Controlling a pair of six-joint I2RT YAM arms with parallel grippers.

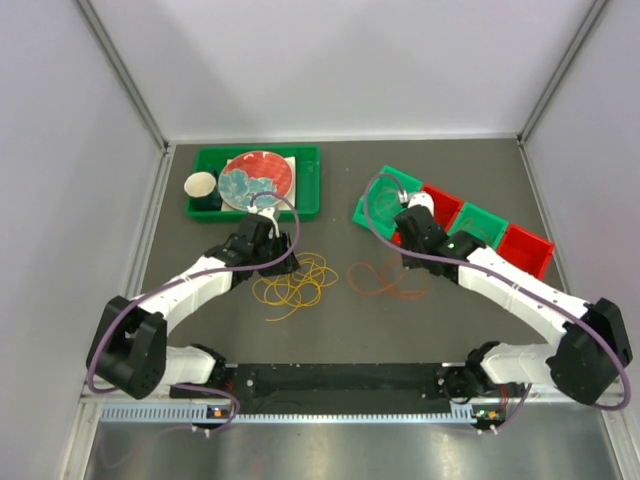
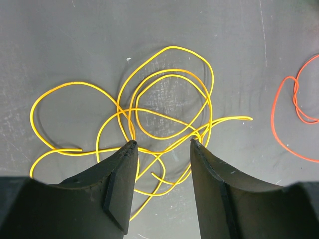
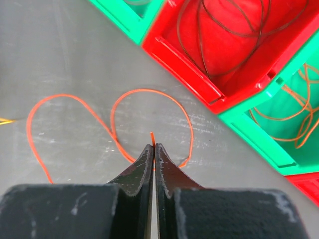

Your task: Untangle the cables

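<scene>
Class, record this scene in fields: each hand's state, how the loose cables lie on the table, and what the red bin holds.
Left hand: open, poised over the yellow cable
Right hand: shut on the end of the orange cable
Table: yellow cable and orange cable lie apart
Red bin: dark cable inside

No readable text, label, brand or number — none in any view

The table (image 1: 400, 330) is dark grey and flat, with pale scuff marks. A plain pale left wall (image 1: 60, 200), right wall (image 1: 605, 150) and far wall (image 1: 340, 60) stand around it. Thin metal bars (image 1: 120, 70) run up the far corners. A shiny metal strip (image 1: 350, 452) lies along the near edge.
</scene>
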